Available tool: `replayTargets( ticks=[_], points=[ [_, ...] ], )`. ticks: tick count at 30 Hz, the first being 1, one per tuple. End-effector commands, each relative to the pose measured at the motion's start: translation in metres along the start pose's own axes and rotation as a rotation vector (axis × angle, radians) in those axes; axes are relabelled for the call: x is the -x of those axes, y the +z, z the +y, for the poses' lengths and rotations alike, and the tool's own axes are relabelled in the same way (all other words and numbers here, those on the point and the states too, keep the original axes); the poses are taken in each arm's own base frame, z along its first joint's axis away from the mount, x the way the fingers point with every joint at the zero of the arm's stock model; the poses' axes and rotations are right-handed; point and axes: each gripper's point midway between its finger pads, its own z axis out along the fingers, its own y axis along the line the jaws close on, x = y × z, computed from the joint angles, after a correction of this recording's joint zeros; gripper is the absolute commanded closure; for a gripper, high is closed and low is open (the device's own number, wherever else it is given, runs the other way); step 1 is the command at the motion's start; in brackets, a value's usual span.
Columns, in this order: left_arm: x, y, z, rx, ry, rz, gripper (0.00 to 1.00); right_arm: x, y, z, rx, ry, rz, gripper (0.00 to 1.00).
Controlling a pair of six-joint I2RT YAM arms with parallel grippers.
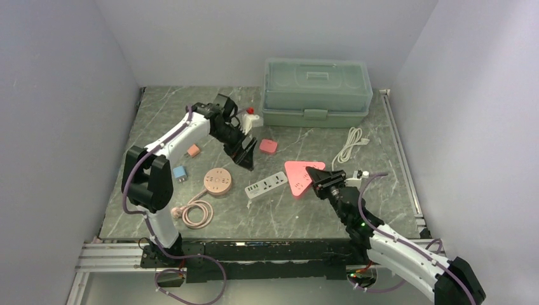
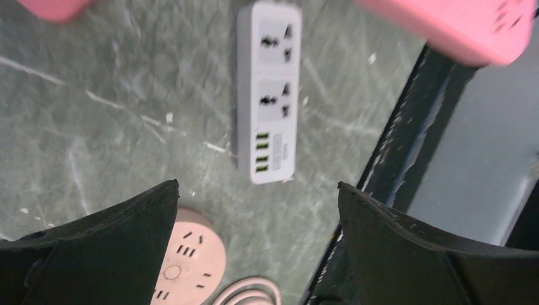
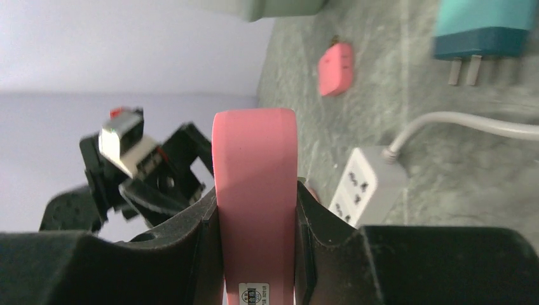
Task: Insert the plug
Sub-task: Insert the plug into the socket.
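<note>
My right gripper (image 1: 316, 176) is shut on a pink triangular socket block (image 1: 297, 178), which stands edge-on between the fingers (image 3: 254, 184). A teal plug (image 3: 483, 32) with metal prongs lies on the table beyond it. My left gripper (image 1: 245, 152) hangs open and empty (image 2: 257, 190) over the table, above a white power strip (image 2: 267, 95) (image 1: 267, 185). A round pink socket (image 2: 187, 264) (image 1: 218, 181) lies under its left finger. No plug is held by either gripper.
Small pink (image 1: 268, 147), orange (image 1: 193, 150) and blue (image 1: 180, 173) adapters lie on the marble top. A coiled pink cord (image 1: 197, 213) sits front left, a white cable (image 1: 349, 146) to the right and a green lidded box (image 1: 316, 92) at the back.
</note>
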Motion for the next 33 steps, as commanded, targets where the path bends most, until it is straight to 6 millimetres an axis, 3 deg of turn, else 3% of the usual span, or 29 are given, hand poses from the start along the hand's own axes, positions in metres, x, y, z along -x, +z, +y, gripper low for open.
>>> replayTargets(
  ticks=[1, 4, 9, 17, 22, 33],
  points=[
    [-0.034, 0.01, 0.022, 0.053, 0.175, 0.104, 0.0, 0.01, 0.007, -0.013, -0.088, 0.151, -0.077, 1.0],
    [-0.037, 0.015, 0.021, 0.04, 0.183, 0.106, 0.0, 0.002, 0.013, -0.024, -0.12, 0.179, -0.06, 1.0],
    [-0.042, 0.021, 0.018, 0.034, 0.208, 0.112, 0.0, -0.006, 0.019, -0.022, -0.108, 0.202, -0.049, 1.0],
    [-0.082, 0.046, 0.03, 0.062, 0.327, 0.236, 0.01, -0.009, 0.017, -0.021, -0.096, 0.217, -0.052, 1.0],
    [-0.097, 0.058, 0.035, 0.051, 0.347, 0.278, 0.06, -0.01, 0.02, -0.017, -0.081, 0.201, -0.059, 1.0],
    [-0.113, 0.071, 0.022, 0.0, 0.353, 0.299, 0.26, -0.023, 0.03, -0.021, -0.046, 0.226, -0.027, 1.0]
  ],
)
